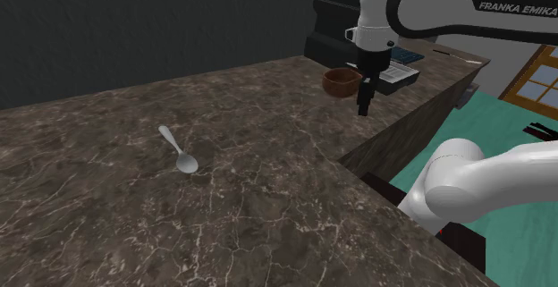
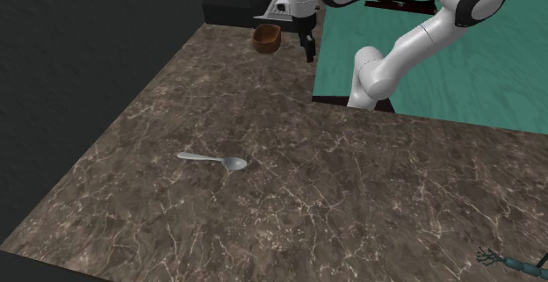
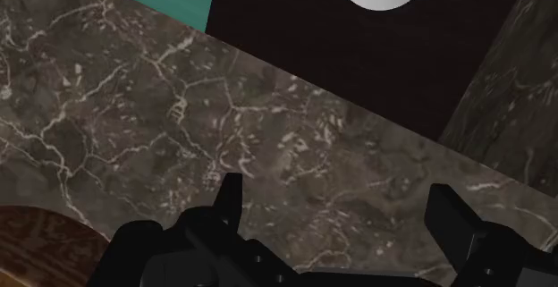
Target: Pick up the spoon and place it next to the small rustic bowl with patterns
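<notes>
A silvery spoon point(image 1: 179, 149) point(image 2: 212, 160) lies flat on the dark marble counter point(image 1: 250, 205), bowl end toward the front edge. A small brown bowl point(image 1: 340, 81) point(image 2: 267, 37) stands near the counter's far corner, and its rim shows by the left finger in the wrist view point(image 3: 36, 245). My gripper point(image 1: 364, 108) point(image 2: 309, 56) point(image 3: 340, 209) hangs just beside the bowl, a little above the counter and far from the spoon. Its fingers point(image 3: 228, 200) stand apart, open, with only bare marble between them.
Behind the bowl stands a dark boxy appliance point(image 1: 344, 8), with a flat dark tray-like thing point(image 1: 398, 71) next to it. The counter's edge point(image 1: 393, 124) drops to a teal floor point(image 2: 457, 87) beside the gripper. The arm's white base point(image 1: 465, 182) stands near that edge.
</notes>
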### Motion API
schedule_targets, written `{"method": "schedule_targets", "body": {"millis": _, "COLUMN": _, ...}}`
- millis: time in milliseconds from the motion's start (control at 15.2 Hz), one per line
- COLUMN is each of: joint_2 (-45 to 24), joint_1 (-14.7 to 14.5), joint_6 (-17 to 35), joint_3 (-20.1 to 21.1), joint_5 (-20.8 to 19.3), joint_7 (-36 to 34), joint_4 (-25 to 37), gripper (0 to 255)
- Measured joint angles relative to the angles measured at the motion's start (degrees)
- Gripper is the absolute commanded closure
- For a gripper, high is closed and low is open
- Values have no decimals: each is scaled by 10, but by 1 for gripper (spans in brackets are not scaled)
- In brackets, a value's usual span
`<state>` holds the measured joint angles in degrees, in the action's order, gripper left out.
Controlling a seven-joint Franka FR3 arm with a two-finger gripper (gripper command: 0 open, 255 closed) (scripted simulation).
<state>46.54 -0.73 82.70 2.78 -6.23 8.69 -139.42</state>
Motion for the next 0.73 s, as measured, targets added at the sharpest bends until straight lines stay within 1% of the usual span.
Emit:
{"method": "schedule_targets", "body": {"millis": 132, "joint_2": -5, "joint_1": -1, "joint_6": 2, "joint_3": 4, "joint_5": 6, "joint_7": -7, "joint_4": 2, "gripper": 0}}
{"method": "schedule_targets", "body": {"millis": 594, "joint_2": -88, "joint_1": -15, "joint_6": 48, "joint_3": 63, "joint_5": 81, "joint_7": -104, "joint_4": 40, "gripper": 0}}
{"method": "schedule_targets", "body": {"millis": 726, "joint_2": -115, "joint_1": -18, "joint_6": 68, "joint_3": 79, "joint_5": 100, "joint_7": -131, "joint_4": 50, "gripper": 0}}
